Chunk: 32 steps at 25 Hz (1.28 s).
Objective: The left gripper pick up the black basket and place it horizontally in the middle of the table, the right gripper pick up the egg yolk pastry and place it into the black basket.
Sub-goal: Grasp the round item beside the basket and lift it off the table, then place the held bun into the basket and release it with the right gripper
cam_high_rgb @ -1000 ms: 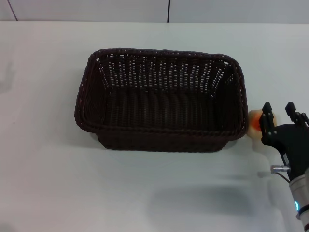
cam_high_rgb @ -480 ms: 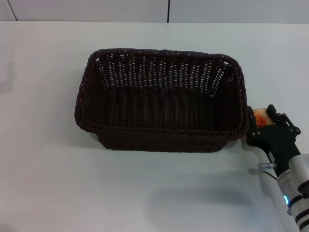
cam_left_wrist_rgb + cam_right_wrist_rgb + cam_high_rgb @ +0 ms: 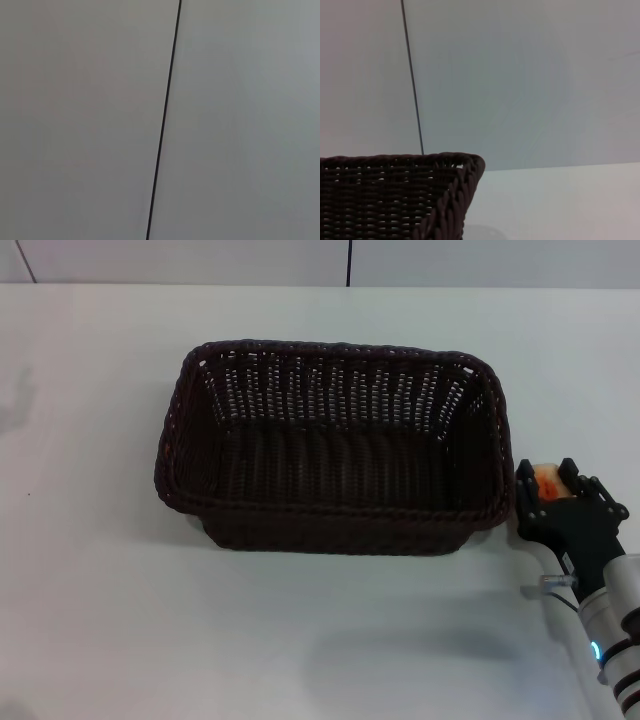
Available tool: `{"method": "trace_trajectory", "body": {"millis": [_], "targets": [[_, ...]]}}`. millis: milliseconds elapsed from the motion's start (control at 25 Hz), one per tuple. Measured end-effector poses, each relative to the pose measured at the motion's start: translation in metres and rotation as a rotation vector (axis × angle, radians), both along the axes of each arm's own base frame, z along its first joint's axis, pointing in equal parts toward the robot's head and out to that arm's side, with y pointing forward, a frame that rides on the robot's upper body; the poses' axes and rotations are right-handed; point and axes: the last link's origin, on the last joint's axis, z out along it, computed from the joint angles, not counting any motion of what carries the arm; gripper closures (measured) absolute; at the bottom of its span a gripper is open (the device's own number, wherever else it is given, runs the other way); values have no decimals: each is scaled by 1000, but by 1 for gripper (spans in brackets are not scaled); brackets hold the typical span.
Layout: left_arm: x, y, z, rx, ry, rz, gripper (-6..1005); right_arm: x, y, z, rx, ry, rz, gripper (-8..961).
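1 change: right gripper (image 3: pixel 550 489), gripping egg yolk pastry (image 3: pixel 544 478), lowered slightly.

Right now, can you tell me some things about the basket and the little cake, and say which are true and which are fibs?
1. The black basket has nothing inside it. True.
2. The egg yolk pastry lies in the basket. False: it sits between the fingers of the right gripper, outside the basket's right end.
3. The basket stands on the white table. True.
4. The left gripper is holding the basket. False: no left gripper is in view.
5. The basket is tipped upside down. False: it sits upright, opening upward.
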Motion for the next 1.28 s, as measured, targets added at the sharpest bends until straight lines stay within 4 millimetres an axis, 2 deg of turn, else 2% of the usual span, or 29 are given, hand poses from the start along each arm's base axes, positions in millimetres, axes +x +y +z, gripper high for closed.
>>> {"method": "trace_trajectory", "body": {"millis": [120,560,720,840,880,920,1000,1040,1120,1280], "targets": [[0,0,1,1,2,-1,456,1,1,0,-1,1,-7,457],[1,1,2,4,6,-7,456,2,8,1,-5,3,-29,808],[1,1,2,6,6,-7,456,-2,8,6,32,7,-16,838],[1,1,2,6,6,-7,456,-9,5,17,118,-14,13,860],[1,1,2,6,5,-7,456,-16,1,27,204,-32,36,867],[1,1,2,6,5,-7,456,-16,1,27,204,-32,36,874],[1,1,2,5,4,-7,456,-29,-3,45,335,-45,79,888],[1,1,2,5,4,-7,456,-29,-3,45,335,-45,79,895],[1,1,2,5,4,-7,456,-39,-5,54,401,-46,125,903],[1,1,2,5,3,-7,456,-64,-4,56,422,-37,253,907]]}}
